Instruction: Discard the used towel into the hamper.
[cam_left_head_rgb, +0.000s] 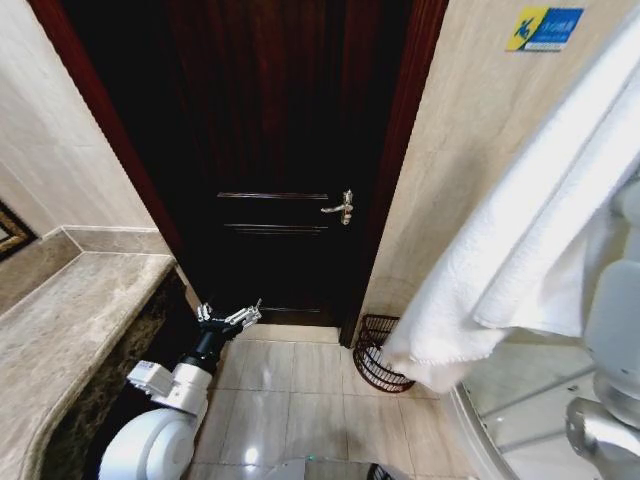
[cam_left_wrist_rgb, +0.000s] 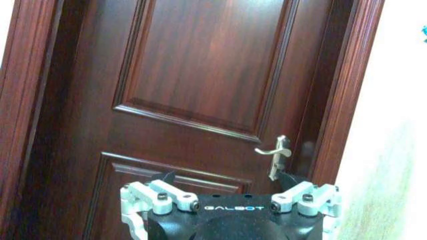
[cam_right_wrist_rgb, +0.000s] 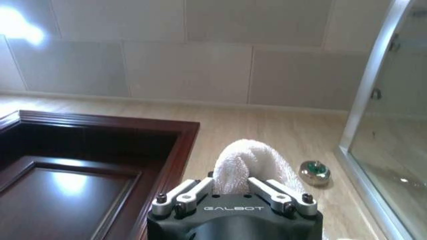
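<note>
A dark wood door fills the far wall, with a silver handle on it. A red-brown frame runs down its side. Beside the frame is a pale tiled wall with a blue and yellow sticker high up. A stone counter runs along the left side. The floor has shiny beige tiles. A glass shower wall stands at the right, and a small round shiny thing is fixed high on the wall near it.

The hamper sits on the floor in the corner by the door frame, against the pale wall. The towel is white and hangs down long in front of the wall. Its low end covers part of the hamper's rim.

The right gripper is closed on the towel, which bulges out between its fingers. It holds the towel high, well above the hamper.

The left gripper is down low by the counter's end, spread open, facing the door. It holds nothing and is well apart from the hamper.
</note>
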